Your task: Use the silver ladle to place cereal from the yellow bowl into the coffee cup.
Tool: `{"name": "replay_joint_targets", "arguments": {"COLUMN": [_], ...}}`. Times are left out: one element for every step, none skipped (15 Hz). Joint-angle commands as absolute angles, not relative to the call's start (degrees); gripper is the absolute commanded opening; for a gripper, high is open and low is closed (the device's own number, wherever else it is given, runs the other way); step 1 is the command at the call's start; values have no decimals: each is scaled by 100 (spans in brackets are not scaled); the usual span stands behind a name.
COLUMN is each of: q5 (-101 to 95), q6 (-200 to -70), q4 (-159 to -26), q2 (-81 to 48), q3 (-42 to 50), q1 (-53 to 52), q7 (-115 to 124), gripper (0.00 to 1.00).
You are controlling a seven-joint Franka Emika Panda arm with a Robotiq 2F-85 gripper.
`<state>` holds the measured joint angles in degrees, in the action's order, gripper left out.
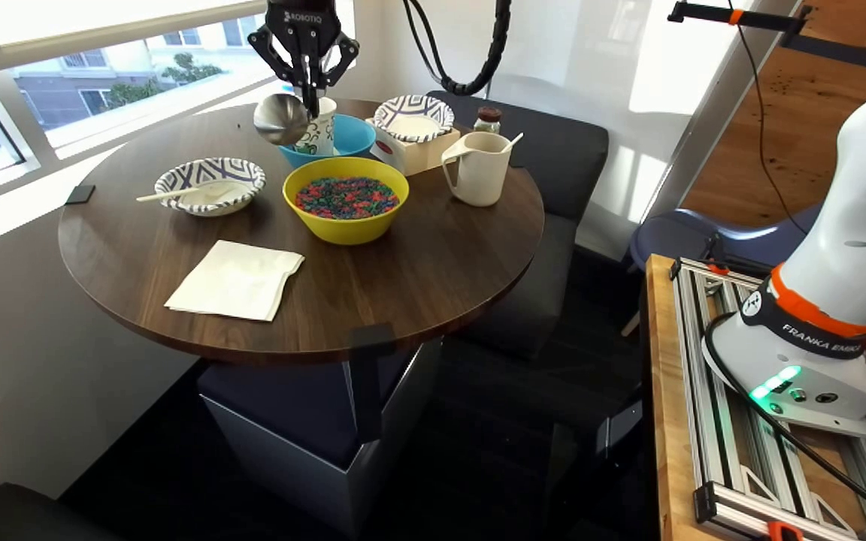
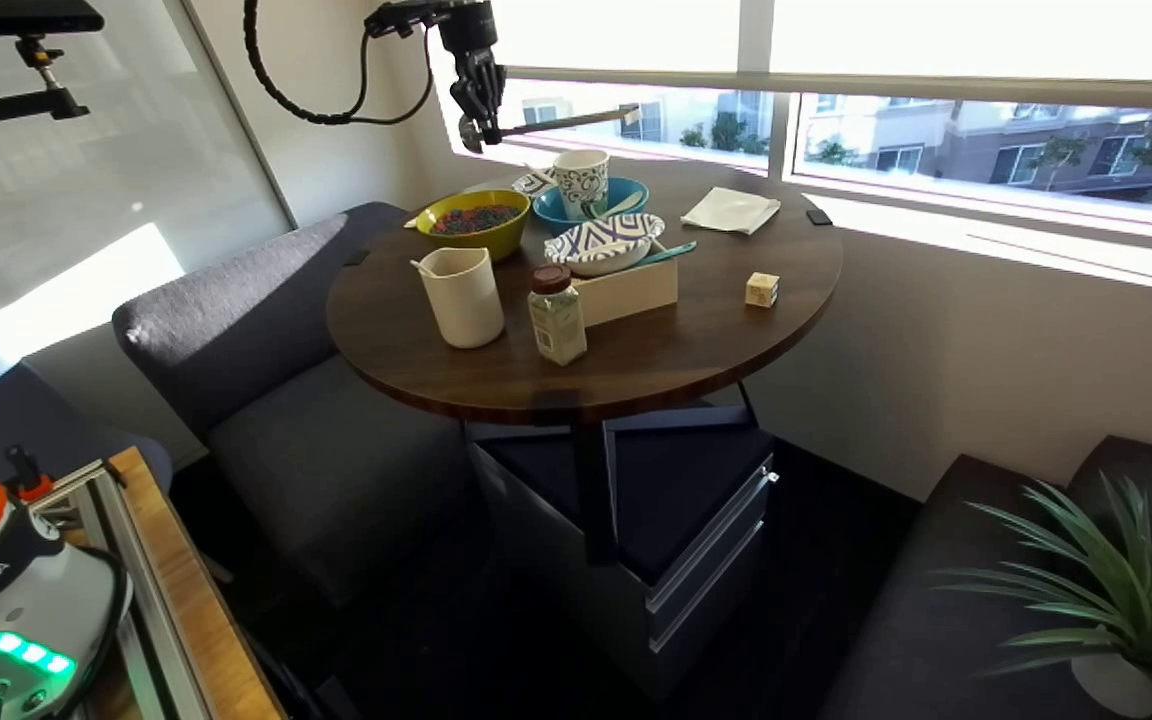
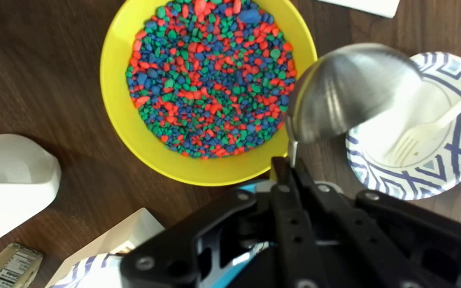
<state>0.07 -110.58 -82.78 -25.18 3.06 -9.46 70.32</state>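
Your black fingers clamp the silver metal ladle aloft; red, blue and green cereal lies in the round yellow bowl, near the patterned white paper cup.

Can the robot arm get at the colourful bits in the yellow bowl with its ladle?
Probably yes: its fingers hold the silver ladle higher than the yellow bowl, and nothing covers the colourful bits, though it may need to move across, then down.
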Motion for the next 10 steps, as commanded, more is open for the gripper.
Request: {"name": "replay_joint_targets", "arguments": {"q5": [-92,-102,-35,-8,-7,22,52,60,71,26], "q6": [-11650,-11789,-11928,-12071,-12191,-12314,-12416,-12499,-12535,-12569], "q4": [-9042,-9209,-9392,-9570,-9732,-9910,-10062,-10208,-10335,-10446], "q2": [-2230,-2186,-2129,-2066,-2007,-1923,-1843,-1756,-1672,-1597], "q3": [225,228,208,207,219,216,210,210,199,211], "q1": [-980,-980,-948,-927,-917,-892,-866,-853,-836,-838], "q7": [7135,7149,7100,7088,7112,7095,7077,7089,7064,7096], "gripper": [1,1,1,1,1,1,1,1,1,1]}}
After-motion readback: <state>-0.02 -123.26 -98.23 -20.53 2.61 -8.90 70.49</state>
